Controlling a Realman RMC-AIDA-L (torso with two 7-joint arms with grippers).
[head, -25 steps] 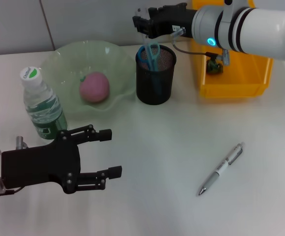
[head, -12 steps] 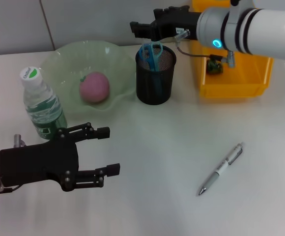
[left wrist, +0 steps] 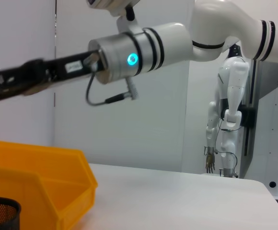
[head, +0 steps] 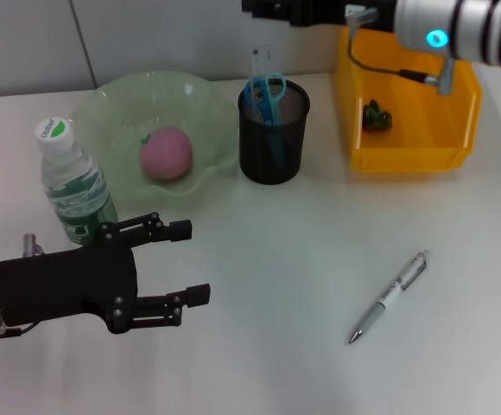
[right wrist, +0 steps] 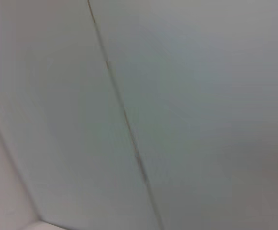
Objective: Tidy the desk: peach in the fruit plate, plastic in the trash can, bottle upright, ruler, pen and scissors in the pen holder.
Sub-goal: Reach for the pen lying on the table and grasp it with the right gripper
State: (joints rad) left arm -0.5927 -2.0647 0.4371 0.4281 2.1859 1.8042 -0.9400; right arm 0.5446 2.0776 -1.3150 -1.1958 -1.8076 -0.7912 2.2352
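- Since the earlier frames the right gripper [head: 259, 7] has lifted up and back from above the pen holder [head: 273, 131]; it now sits at the head view's top edge, and I cannot tell how its fingers stand.
- Scissors [head: 264, 93] stand in the holder, handles up, with a ruler [head: 258, 60] (probably) behind them.
- Left gripper [head: 190, 264] hovers low at the near left, fingers spread, empty.
- Pen [head: 390, 296] lies flat on the desk [head: 302, 251], well apart from the holder.
- Best next: the right arm should descend over the pen's middle, fingers across its barrel, then tip it upright before dropping it in.
- Peach [head: 166, 153] sits in the fruit plate [head: 104, 104]; bottle [head: 73, 184] stands upright.
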